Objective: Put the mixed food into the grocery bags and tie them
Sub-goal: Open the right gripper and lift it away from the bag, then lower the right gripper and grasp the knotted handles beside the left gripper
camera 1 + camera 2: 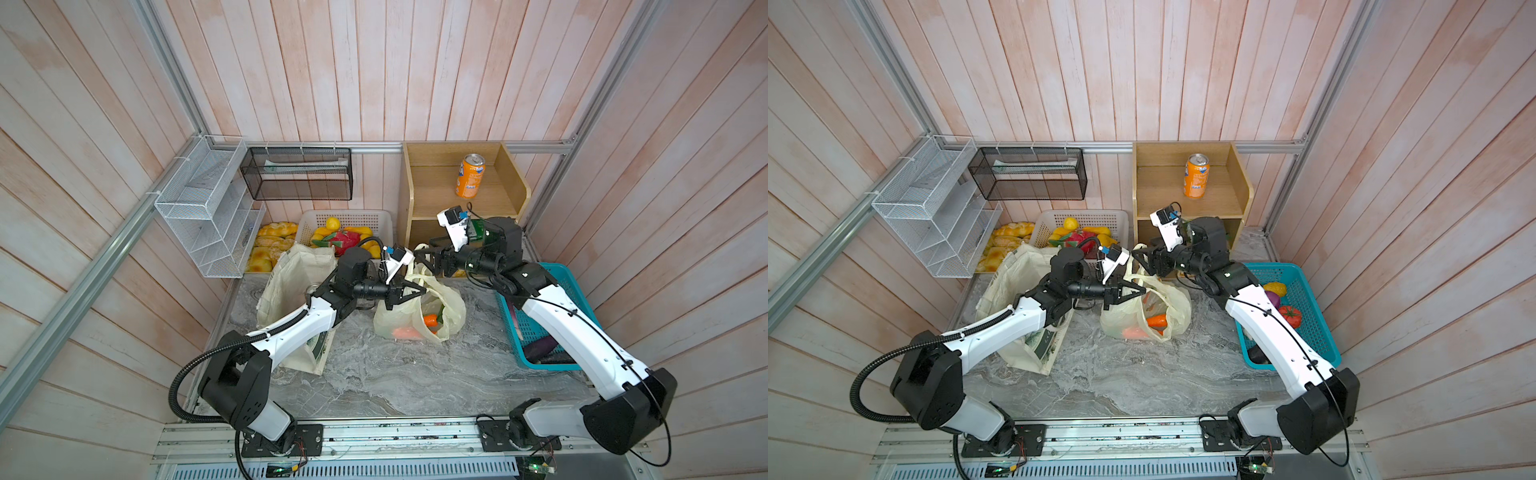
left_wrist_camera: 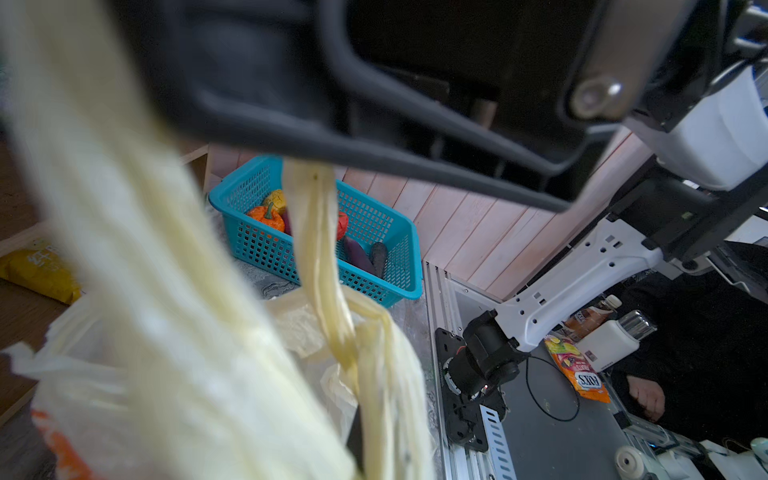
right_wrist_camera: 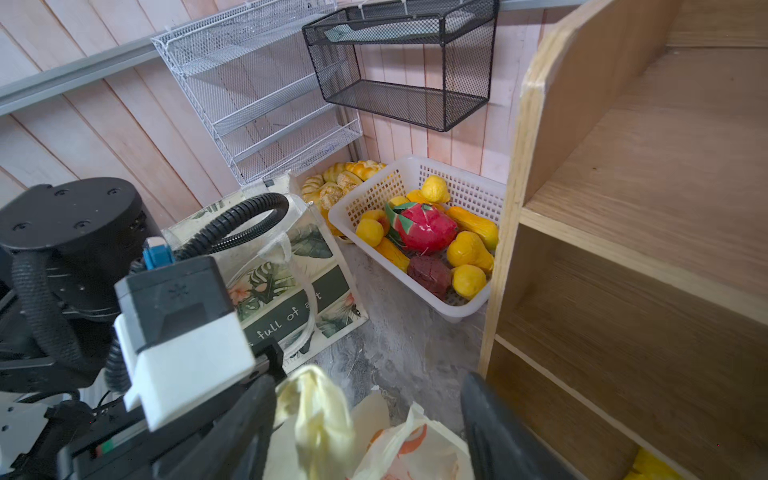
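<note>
The thin plastic bag (image 1: 388, 322) sat in the middle of the table. It was pale yellow, see-through, soft and crumpled, with orange pictures on it. Orange carrots (image 1: 431, 320) with green tops lay inside, and they showed through its open mouth. The left gripper (image 1: 424, 289) was squeezed tight on one handle (image 2: 320, 249) of the bag, and that handle was pulled up into a long twisted rope. The right gripper (image 1: 420, 257) hung at the far side of the bag with its two black fingers spread apart. Another bit of the bag's top stood between those fingers, but I could not tell if it touched them. The canvas tote (image 1: 291, 266) stood on the left of the table, near the plastic bag. It was boxy cream cloth with green leaves printed on its side.

The table (image 1: 395, 374) was flat grey stone with wavy lines. The walls (image 1: 374, 62) were pale pink wooden planks. A blue plastic basket (image 1: 1312, 320) full of little square holes sat on the right with toy vegetables in it. A white basket (image 1: 353, 216) of toy fruit stood at the back, next to a wooden shelf (image 1: 511, 178) with an orange can (image 1: 470, 176) on it. A white wire rack (image 1: 199, 208) and a black mesh one (image 1: 297, 174) hung on the wall.
</note>
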Motion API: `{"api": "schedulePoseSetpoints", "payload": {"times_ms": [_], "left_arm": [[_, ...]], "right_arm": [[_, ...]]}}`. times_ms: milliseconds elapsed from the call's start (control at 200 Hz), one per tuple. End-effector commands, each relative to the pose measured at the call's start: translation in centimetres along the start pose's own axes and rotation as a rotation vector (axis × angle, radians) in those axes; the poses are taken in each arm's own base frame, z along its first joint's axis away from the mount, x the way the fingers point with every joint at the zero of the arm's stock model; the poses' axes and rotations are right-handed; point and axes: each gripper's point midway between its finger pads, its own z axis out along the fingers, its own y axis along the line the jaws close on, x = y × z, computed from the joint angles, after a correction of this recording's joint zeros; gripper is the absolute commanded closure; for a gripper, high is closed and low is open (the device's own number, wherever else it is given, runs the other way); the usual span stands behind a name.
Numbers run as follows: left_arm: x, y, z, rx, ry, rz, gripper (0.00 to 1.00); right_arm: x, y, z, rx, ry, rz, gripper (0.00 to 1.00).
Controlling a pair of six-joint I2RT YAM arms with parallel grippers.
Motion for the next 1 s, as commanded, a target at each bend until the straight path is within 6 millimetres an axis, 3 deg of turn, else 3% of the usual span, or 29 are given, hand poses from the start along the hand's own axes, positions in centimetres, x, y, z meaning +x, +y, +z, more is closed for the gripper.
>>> {"api": "schedulePoseSetpoints", "payload": {"times_ms": [0, 65, 105, 285, 430, 585, 675, 800, 995], "left_arm": [[0.1, 0.2, 0.2, 0.026, -0.002, 0.001, 1.00], [0.0, 0.2, 0.3, 0.026, -0.006, 0.003, 1.00], [-0.1, 0.3, 0.2, 0.024, -0.011, 0.000, 1.00], [-1.1, 1.1, -0.5, -0.033, -0.084, -0.034, 1.00], [-2.2, 2.1, -1.7, -0.096, -0.152, -0.068, 1.00], [-2.1, 3.5, -2.0, -0.136, -0.167, -0.110, 1.00], [-2.1, 4.3, -2.2, -0.158, -0.174, -0.136, 1.00], [-2.3, 4.6, -2.2, -0.158, -0.183, -0.145, 1.00], [-2.6, 4.3, -2.1, -0.144, -0.176, -0.143, 1.00]], "right_arm": [[-1.5, 1.3, 0.0, -0.090, -0.034, 0.018, 0.53], [-1.4, 1.5, -0.1, -0.112, -0.041, 0.035, 0.85], [-1.4, 1.5, -0.4, -0.115, -0.054, 0.043, 1.00], [-1.3, -0.3, -3.0, -0.032, -0.133, 0.118, 1.00], [1.1, -2.2, -4.8, 0.121, -0.161, 0.208, 1.00], [3.5, -2.0, -6.9, 0.172, -0.200, 0.279, 1.00], [4.8, -0.7, -7.6, 0.165, -0.201, 0.306, 1.00], [7.1, 1.2, -7.2, 0.142, -0.171, 0.341, 1.00], [12.9, 2.5, -3.7, 0.106, -0.089, 0.425, 1.00]]}}
